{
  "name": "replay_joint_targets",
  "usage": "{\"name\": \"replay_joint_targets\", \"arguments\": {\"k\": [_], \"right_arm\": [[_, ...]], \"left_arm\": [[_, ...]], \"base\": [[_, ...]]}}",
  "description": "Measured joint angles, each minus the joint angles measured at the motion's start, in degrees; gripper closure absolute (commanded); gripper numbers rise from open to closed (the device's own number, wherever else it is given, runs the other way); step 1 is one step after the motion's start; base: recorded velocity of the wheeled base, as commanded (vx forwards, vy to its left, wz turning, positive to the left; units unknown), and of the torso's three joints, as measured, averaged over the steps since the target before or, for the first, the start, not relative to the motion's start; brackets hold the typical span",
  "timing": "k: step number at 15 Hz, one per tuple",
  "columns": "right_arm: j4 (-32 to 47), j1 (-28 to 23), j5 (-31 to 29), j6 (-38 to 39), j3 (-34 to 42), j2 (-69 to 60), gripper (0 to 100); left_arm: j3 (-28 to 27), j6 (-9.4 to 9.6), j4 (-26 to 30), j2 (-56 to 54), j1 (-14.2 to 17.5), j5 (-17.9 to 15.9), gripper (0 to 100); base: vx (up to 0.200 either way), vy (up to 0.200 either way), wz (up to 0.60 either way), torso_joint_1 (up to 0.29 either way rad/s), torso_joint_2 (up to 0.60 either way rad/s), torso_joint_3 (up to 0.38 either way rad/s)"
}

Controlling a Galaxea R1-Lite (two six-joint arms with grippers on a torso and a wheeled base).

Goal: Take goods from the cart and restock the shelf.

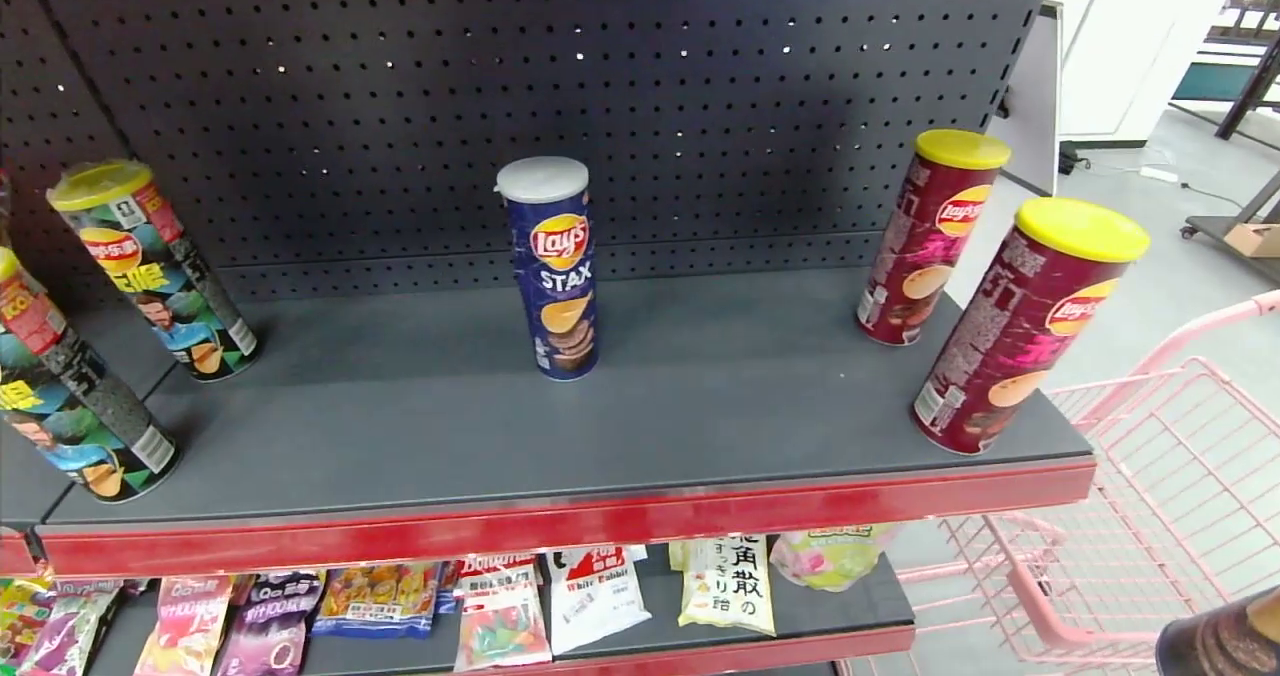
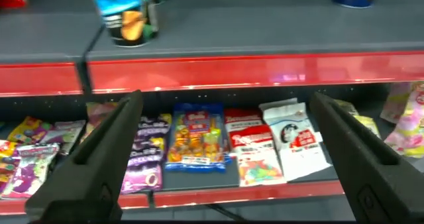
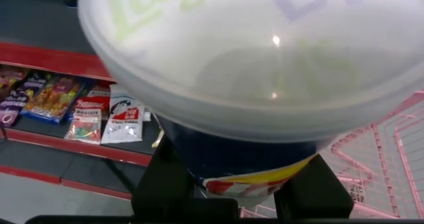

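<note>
As it hangs off the shelf's right end, right hand [image 3: 242, 187]: clamped on a dark blue cylindrical crisp can with a clear plastic lid [image 3: 232, 158], one black finger on either side of the can's body.
Held can: upright in that grip, lid uppermost, near the pink wire cart [image 1: 1180, 476] and lower than the top board.
Left hand [image 2: 228, 164]: fingers spread wide, nothing between them, facing the lower shelf's row of bright snack bags [image 2: 199, 141].
Shelf: dark grey shelf board with a red front edge [image 1: 560, 521], backed by black pegboard.
Middle of board: one blue can with a grey lid [image 1: 556, 268], standing alone.
Right end: two maroon cans with yellow lids [image 1: 932, 238], one behind the other; the nearer stands at the front corner.
Left end: two teal-and-black patterned cans with yellow lids [image 1: 150, 271], likewise front and back.
</note>
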Motion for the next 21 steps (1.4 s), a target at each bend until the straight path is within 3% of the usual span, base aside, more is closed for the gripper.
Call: {"name": "replay_joint_targets", "arguments": {"k": [5, 11, 21], "right_arm": [[0.2, 0.0, 0.2, 0.0, 0.2, -0.2, 100], [0.1, 0.1, 0.1, 0.0, 0.9, -0.2, 100], [0.2, 0.5, 1.2, 0.0, 0.9, -0.9, 100]], "left_arm": [[0.0, 0.00, 0.0, 0.0, 0.0, 0.0, 0], [0.0, 0.00, 0.0, 0.0, 0.0, 0.0, 0], [0.0, 0.04, 0.0, 0.1, 0.0, -0.6, 0]], "base": [[0.000, 0.000, 0.00, 0.000, 0.00, 0.000], [0.200, 0.000, 0.00, 0.003, 0.00, 0.001], [0.000, 0.000, 0.00, 0.000, 0.00, 0.000]]}}
